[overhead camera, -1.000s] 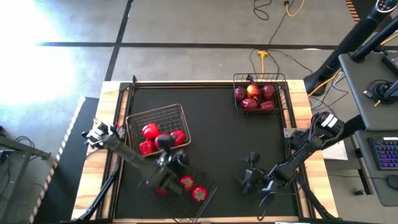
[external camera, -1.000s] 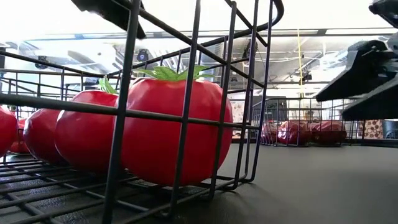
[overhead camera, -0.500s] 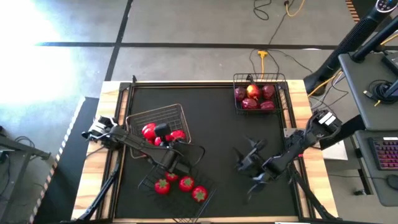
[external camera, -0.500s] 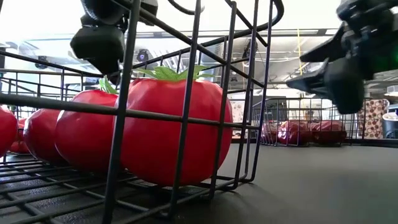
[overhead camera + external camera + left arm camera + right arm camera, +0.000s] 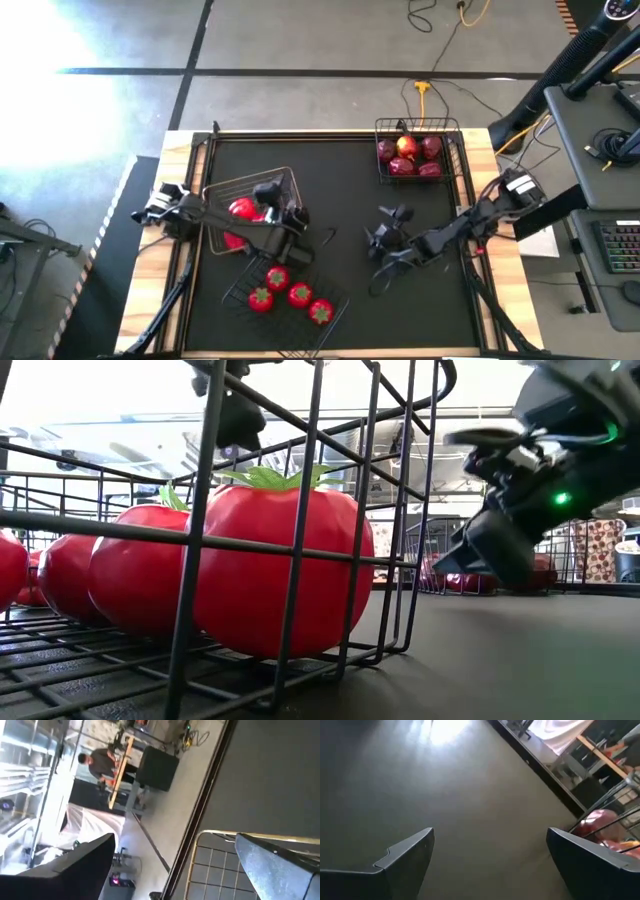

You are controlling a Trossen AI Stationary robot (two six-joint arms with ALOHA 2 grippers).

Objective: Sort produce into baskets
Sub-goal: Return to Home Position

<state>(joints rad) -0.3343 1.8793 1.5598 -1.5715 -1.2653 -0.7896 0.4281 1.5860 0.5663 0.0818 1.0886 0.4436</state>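
Over the pepper basket [image 5: 245,178], the wide-spread left end effector [image 5: 275,195] hides some peppers [image 5: 240,209]; the right end effector [image 5: 379,235] gapes too.

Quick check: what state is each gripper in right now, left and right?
Left gripper: open, holding nothing.
Right gripper: open, holding nothing.

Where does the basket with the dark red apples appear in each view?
High view: apple basket at the black mat's far right corner.
Low view: apple basket in the far background, right of centre.
Left wrist view: not in it.
Right wrist view: apple basket at the picture's right edge.
Shared landmark: the black mat.
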